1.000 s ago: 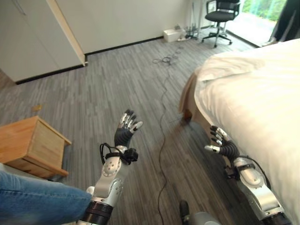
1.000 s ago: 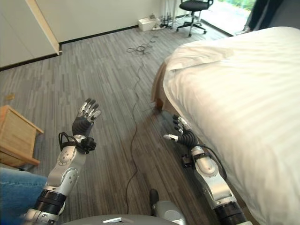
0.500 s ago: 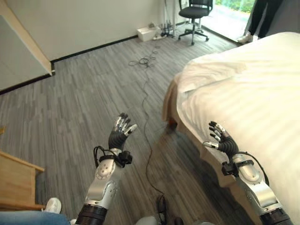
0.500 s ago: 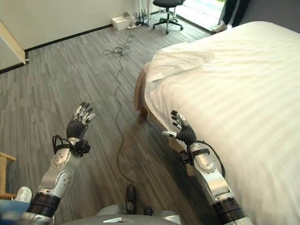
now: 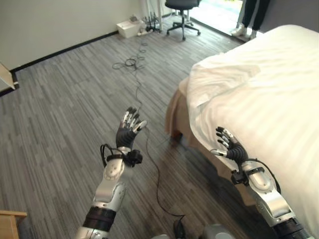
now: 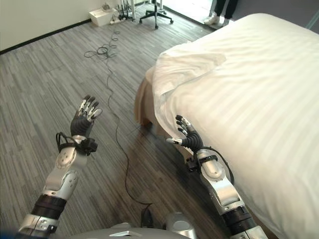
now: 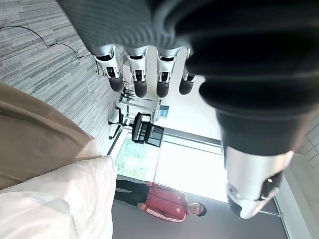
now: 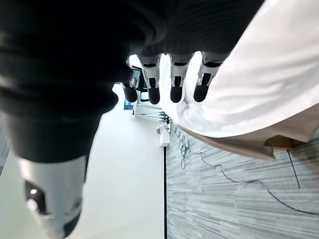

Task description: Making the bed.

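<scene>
The bed (image 5: 269,94) fills the right side, under a white striped duvet (image 6: 249,84) whose near corner (image 5: 219,79) lies rumpled and folded back, with a tan bed base (image 5: 177,113) showing below it. My right hand (image 5: 230,149) is open, fingers straight, held at the duvet's hanging edge near the bed's side. Over the floor to the left of the bed my left hand (image 5: 127,132) is raised and open, holding nothing. The wrist views show the fingers (image 7: 137,74) of the left and the fingers (image 8: 172,82) of the right spread straight.
A thin black cable (image 5: 144,129) runs along the grey plank floor (image 5: 60,109) from a coil (image 5: 127,62) near the wall. A black office chair (image 5: 182,12) and a white box (image 5: 127,27) stand at the far wall. A person (image 5: 249,15) stands beyond the bed.
The camera has turned toward the bed, so only a corner of the wooden nightstand still shows and the blue-clad leg has left the picture. Both hands stay open; the right hand is now close to the duvet's edge.
</scene>
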`<state>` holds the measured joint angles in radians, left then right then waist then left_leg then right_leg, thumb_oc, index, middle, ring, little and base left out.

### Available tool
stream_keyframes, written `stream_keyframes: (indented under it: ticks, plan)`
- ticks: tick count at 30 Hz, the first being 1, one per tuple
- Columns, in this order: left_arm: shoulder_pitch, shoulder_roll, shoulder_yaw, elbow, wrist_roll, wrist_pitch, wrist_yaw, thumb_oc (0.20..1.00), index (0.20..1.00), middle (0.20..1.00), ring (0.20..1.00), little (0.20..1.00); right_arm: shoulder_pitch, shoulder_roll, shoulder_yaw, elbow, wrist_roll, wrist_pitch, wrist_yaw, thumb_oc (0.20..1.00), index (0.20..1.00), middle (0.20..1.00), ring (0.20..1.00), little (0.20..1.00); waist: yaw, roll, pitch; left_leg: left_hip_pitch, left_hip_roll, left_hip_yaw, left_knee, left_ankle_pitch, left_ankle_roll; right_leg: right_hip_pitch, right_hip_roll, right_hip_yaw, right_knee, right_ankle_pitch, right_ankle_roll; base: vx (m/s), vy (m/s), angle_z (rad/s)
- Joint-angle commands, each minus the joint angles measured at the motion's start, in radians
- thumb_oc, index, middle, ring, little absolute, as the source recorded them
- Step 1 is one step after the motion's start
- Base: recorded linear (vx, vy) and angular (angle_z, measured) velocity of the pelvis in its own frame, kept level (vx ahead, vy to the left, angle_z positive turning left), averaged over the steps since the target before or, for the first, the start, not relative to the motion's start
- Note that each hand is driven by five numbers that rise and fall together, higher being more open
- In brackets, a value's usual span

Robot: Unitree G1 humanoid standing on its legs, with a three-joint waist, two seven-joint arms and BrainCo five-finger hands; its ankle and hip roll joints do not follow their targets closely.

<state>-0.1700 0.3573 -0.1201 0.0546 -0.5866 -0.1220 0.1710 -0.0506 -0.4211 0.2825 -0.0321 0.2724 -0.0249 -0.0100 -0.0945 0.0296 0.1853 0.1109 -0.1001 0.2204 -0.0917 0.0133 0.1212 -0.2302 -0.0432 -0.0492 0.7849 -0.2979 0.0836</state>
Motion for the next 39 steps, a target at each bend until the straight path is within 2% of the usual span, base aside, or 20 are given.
stream_keyframes:
  ticks: [1,4,6,7,12,13,14,16,18,21,22,23,25,27,29,32,33,35,38,39]
  plan:
    - [0.025,0.032,0.025,-0.037,-0.008,-0.058,-0.001,1.000,1.000,1.000,1.000,1.000,-0.032,0.021,-0.020,-0.004,-0.025,-0.037,0.009,1.000,1.000,1.000,1.000,1.000,0.007,-0.011,-0.036,0.006,0.043,0.066,0.005,-0.069,-0.029,0.078,0.005,-0.048,-0.324,0.248,0.004,0.11,0.016,-0.17]
    - [0.031,0.033,0.016,-0.023,0.008,-0.046,-0.016,1.000,1.000,1.000,1.000,1.000,0.006,0.012,-0.051,-0.008,-0.027,-0.040,0.005,1.000,1.000,1.000,1.000,1.000,-0.001,-0.014,-0.039,0.016,0.050,0.072,0.021,-0.088,-0.041,0.085,0.034,-0.101,-0.481,0.221,-0.016,0.16,-0.051,0.10]
    - [0.023,0.026,0.007,-0.019,0.010,-0.046,-0.015,1.000,1.000,1.000,1.000,1.000,0.029,0.008,-0.063,-0.014,-0.033,-0.041,0.002,1.000,1.000,1.000,1.000,1.000,-0.013,-0.026,-0.049,0.008,0.055,0.055,0.067,-0.110,-0.048,0.150,0.054,-0.061,-0.570,0.211,-0.019,0.22,-0.163,0.17]
    - [0.029,0.018,0.012,-0.020,0.008,-0.048,-0.024,1.000,1.000,1.000,1.000,1.000,0.044,0.000,-0.076,-0.016,-0.024,-0.048,0.005,1.000,1.000,1.000,1.000,1.000,-0.004,-0.037,-0.070,0.003,0.057,0.057,0.081,-0.113,-0.056,0.224,0.072,-0.025,-0.683,0.210,-0.038,0.28,-0.255,0.22]
    - [0.009,0.012,0.006,-0.025,-0.014,-0.054,-0.022,1.000,1.000,1.000,1.000,1.000,0.044,-0.029,-0.104,-0.021,-0.010,-0.062,-0.018,1.000,1.000,1.000,1.000,1.000,0.010,-0.069,-0.058,-0.128,0.121,0.042,0.385,-0.119,-0.096,0.303,0.088,-0.006,-0.775,0.230,-0.084,0.07,-0.182,-0.08]
    - [0.025,-0.002,0.009,-0.022,-0.025,-0.062,-0.004,1.000,1.000,1.000,1.000,1.000,0.025,-0.029,-0.096,-0.019,-0.006,-0.063,-0.027,1.000,1.000,1.000,1.000,1.000,0.039,-0.063,-0.045,-0.159,0.033,-0.157,0.367,-0.121,-0.093,0.312,0.101,0.050,-0.787,0.239,-0.086,0.01,-0.047,-0.23]
    - [0.025,-0.002,0.009,-0.022,-0.025,-0.062,-0.004,1.000,1.000,1.000,1.000,1.000,0.025,-0.029,-0.096,-0.019,-0.006,-0.063,-0.027,1.000,1.000,1.000,1.000,1.000,0.038,-0.064,-0.046,-0.160,0.032,-0.157,0.365,-0.119,-0.093,0.311,0.100,0.050,-0.788,0.240,-0.086,0.03,0.015,-1.08]
    - [0.041,-0.009,0.027,-0.023,-0.027,-0.065,-0.002,1.000,1.000,1.000,1.000,1.000,0.017,-0.027,-0.090,-0.014,-0.003,-0.063,-0.021,1.000,1.000,1.000,1.000,1.000,0.044,-0.065,-0.049,-0.150,0.016,-0.195,0.321,-0.121,-0.090,0.307,0.104,0.079,-0.802,0.258,-0.077,0.03,0.002,-1.52]
    - [0.081,-0.001,0.066,-0.021,-0.008,-0.071,-0.006,1.000,1.000,1.000,1.000,1.000,0.007,-0.027,-0.070,-0.014,-0.005,-0.060,0.007,1.000,1.000,1.000,1.000,1.000,0.060,-0.067,-0.054,-0.132,0.000,-0.260,0.291,-0.123,-0.080,0.290,0.126,0.167,-0.813,0.292,-0.060,0.05,0.016,-0.58]
    - [0.099,0.005,0.085,-0.037,0.000,-0.076,-0.010,1.000,1.000,1.000,1.000,1.000,-0.002,-0.028,-0.059,-0.012,-0.006,-0.058,0.018,1.000,1.000,1.000,1.000,1.000,0.071,-0.067,-0.059,-0.126,-0.004,-0.267,0.309,-0.137,-0.077,0.289,0.141,0.231,-0.829,0.311,-0.048,0.00,0.092,-1.75]
    - [0.097,0.005,0.093,-0.041,0.001,-0.081,-0.010,1.000,1.000,1.000,1.000,1.000,-0.010,-0.028,-0.061,-0.005,-0.010,-0.051,0.027,1.000,1.000,1.000,1.000,1.000,0.070,-0.056,-0.066,-0.105,-0.015,-0.290,0.273,-0.152,-0.070,0.262,0.150,0.293,-0.826,0.331,-0.035,-0.15,0.281,-1.84]
    - [0.099,0.004,0.087,-0.039,0.003,-0.080,-0.017,1.000,1.000,1.000,1.000,1.000,0.010,-0.030,-0.077,-0.005,-0.018,-0.049,0.028,1.000,1.000,1.000,1.000,1.000,0.051,-0.045,-0.069,-0.084,-0.009,-0.267,0.192,-0.145,-0.054,0.225,0.155,0.324,-0.819,0.357,-0.021,-0.15,0.279,-1.55]
    - [0.098,0.005,0.080,-0.039,0.005,-0.077,-0.019,1.000,1.000,1.000,1.000,1.000,0.021,-0.028,-0.085,-0.005,-0.020,-0.044,0.027,1.000,1.000,1.000,1.000,1.000,0.044,-0.040,-0.071,-0.072,-0.007,-0.252,0.141,-0.128,-0.046,0.201,0.156,0.344,-0.819,0.373,-0.008,-0.18,0.216,-0.78]
    - [0.097,0.020,0.066,-0.045,0.019,-0.071,-0.031,1.000,1.000,1.000,1.000,1.000,0.044,-0.015,-0.103,0.005,-0.018,-0.040,0.023,1.000,1.000,1.000,1.000,1.000,0.036,-0.035,-0.065,-0.083,-0.005,-0.190,0.098,-0.097,-0.034,0.147,0.164,0.394,-0.814,0.406,0.027,-0.28,0.265,-0.88]
    - [0.094,0.037,0.065,-0.042,0.029,-0.068,-0.030,1.000,1.000,1.000,1.000,1.000,0.055,0.000,-0.099,0.008,-0.022,-0.034,0.030,1.000,1.000,1.000,1.000,1.000,0.034,-0.031,-0.037,-0.090,0.016,-0.147,0.103,-0.091,-0.028,0.089,0.172,0.337,-0.694,0.365,0.036,-0.21,0.117,-0.93]
    - [0.105,0.041,0.084,-0.038,0.034,-0.065,-0.031,1.000,1.000,1.000,1.000,1.000,0.064,0.010,-0.093,0.017,-0.032,-0.031,0.042,1.000,1.000,1.000,1.000,1.000,0.048,-0.022,-0.025,-0.074,0.036,-0.105,0.094,-0.087,-0.026,0.097,0.097,0.097,-0.555,0.248,-0.014,-0.12,0.077,-0.88]
    - [0.133,0.037,0.105,-0.056,0.029,-0.059,-0.031,1.000,1.000,1.000,1.000,1.000,0.052,0.021,-0.088,0.029,-0.036,-0.030,0.041,1.000,1.000,1.000,1.000,1.000,0.060,-0.020,-0.042,-0.054,0.042,-0.079,0.069,-0.087,-0.024,0.141,0.039,-0.038,-0.499,0.195,-0.040,-0.05,0.052,-1.23]
    - [0.142,0.032,0.109,-0.057,0.028,-0.058,-0.033,1.000,1.000,1.000,1.000,1.000,0.048,0.025,-0.087,0.034,-0.035,-0.030,0.041,1.000,1.000,1.000,1.000,1.000,0.061,-0.022,-0.052,-0.050,0.040,-0.076,0.061,-0.086,-0.027,0.152,0.035,-0.041,-0.514,0.198,-0.037,-0.02,0.014,-0.90]
    - [0.165,0.022,0.132,-0.060,0.023,-0.060,-0.026,1.000,1.000,1.000,1.000,1.000,0.018,0.042,-0.072,0.039,-0.027,-0.038,0.041,1.000,1.000,1.000,1.000,1.000,0.089,-0.029,-0.087,-0.041,0.041,-0.041,0.046,-0.091,-0.031,0.228,-0.008,-0.142,-0.614,0.208,-0.021,-0.04,-0.030,-0.48]
    - [0.181,0.019,0.154,-0.063,0.023,-0.062,-0.027,1.000,1.000,1.000,1.000,1.000,0.012,0.038,-0.065,0.030,-0.022,-0.040,0.051,1.000,1.000,1.000,1.000,1.000,0.095,-0.033,-0.100,-0.039,0.038,-0.012,0.032,-0.085,-0.041,0.257,-0.004,-0.178,-0.708,0.225,-0.009,-0.05,-0.054,-0.73]
